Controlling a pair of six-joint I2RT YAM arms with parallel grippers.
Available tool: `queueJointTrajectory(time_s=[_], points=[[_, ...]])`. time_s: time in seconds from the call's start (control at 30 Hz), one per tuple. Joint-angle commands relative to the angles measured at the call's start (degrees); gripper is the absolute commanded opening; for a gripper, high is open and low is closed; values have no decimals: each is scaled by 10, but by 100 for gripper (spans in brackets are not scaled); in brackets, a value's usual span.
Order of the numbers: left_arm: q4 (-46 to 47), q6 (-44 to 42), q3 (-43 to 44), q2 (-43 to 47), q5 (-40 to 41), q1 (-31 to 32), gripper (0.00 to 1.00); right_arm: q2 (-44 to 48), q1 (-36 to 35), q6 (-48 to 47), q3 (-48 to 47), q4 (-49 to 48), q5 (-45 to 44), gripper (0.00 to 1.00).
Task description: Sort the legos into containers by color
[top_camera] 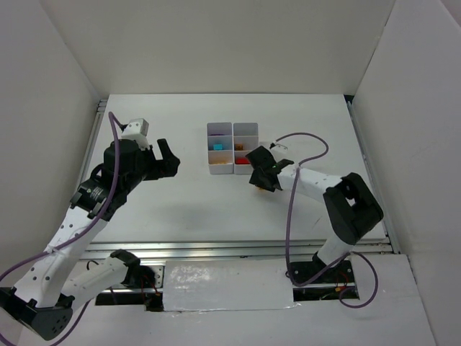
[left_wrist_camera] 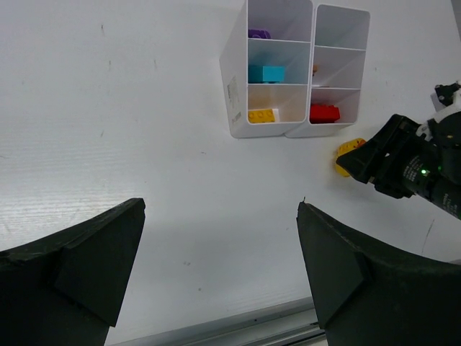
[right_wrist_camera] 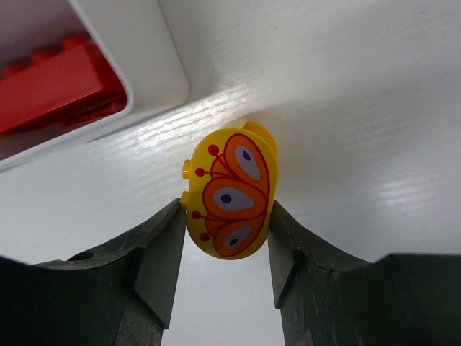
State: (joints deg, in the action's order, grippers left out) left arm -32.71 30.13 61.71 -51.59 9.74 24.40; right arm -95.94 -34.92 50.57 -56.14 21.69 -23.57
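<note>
- Right end effector (right_wrist_camera: 225, 223) fills the bottom of its own wrist view. Its jaws are narrowed right down onto the yellow patterned lego (right_wrist_camera: 230, 191), one finger against each side. Looks like a proper pinch to me, and the lego seems to be just coming off the counter (top_camera: 187, 209).
- That lego is just off the near corner of the containers (left_wrist_camera: 234, 86), at roughly 4 o'clock from the block in the left wrist view. Close to it, not touching.
- Red lego (right_wrist_camera: 57, 86) sits in the compartment at about 10 o'clock from the pinched one.
- Left wrist view shows the rest of the block. In the left column there's a purple lego (left_wrist_camera: 259, 33) in the 12 o'clock cell, a teal lego (left_wrist_camera: 266, 73) in the middle one and a plain yellow lego (left_wrist_camera: 263, 114) at the 6 o'clock end. An orange bit (left_wrist_camera: 315, 70) peeks out of the right column's middle cell, too hidden to say more.
- Left end effector (left_wrist_camera: 220, 216) is spread wide with nothing in it, hanging over the counter at about 9 o'clock from the block in the top view.
- Progress-wise I'd call it nearly done: several colours are binned and I can't spot another loose lego. What's left is carrying this one over and dropping it in. My guess is the plain yellow's cell, though the orange print could argue for the orange one.
</note>
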Motion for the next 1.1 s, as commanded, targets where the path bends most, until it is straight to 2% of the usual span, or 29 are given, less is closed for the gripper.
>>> queueJointTrajectory(time_s=[0.0, 0.13, 0.3, 0.43, 0.53, 0.6, 0.67, 0.7, 0.8, 0.83, 0.9, 0.97, 1.07], points=[[23, -8, -2, 10, -10, -4, 100, 79, -10, -27, 8, 19, -13, 4], [32, -2, -8, 10, -16, -4, 100, 138, -16, -49, 14, 36, 5, 0], [40, 5, -8, 10, -23, -5, 100, 179, -44, -108, -5, 39, 26, 0], [40, 2, 1, 5, -17, -5, 99, 192, -58, -202, -27, -9, 135, 0], [37, -4, 14, 3, -13, -6, 100, 167, -54, -304, -70, -25, 287, 0], [33, -8, 27, 0, -9, -6, 100, 125, -46, -379, -131, 17, 382, 1], [27, -10, 38, 1, -4, -7, 100, 87, -42, -436, -218, 75, 425, 1], [26, -14, 39, 2, -2, -7, 99, 48, -37, -503, -251, 144, 476, 2], [26, -17, 39, 11, -1, -8, 99, -25, -23, -599, -369, 258, 518, 4], [26, -17, 38, 11, -1, -10, 99, -43, -21, -612, -434, 303, 514, 4], [26, -17, 37, 11, -6, -11, 100, -96, -19, -652, -493, 343, 503, 6], [24, -16, 35, 12, -9, -13, 99, -118, -20, -665, -546, 363, 442, 5], [27, -13, 27, 19, -12, -16, 99, -126, -23, -716, -545, 338, 366, 2]])
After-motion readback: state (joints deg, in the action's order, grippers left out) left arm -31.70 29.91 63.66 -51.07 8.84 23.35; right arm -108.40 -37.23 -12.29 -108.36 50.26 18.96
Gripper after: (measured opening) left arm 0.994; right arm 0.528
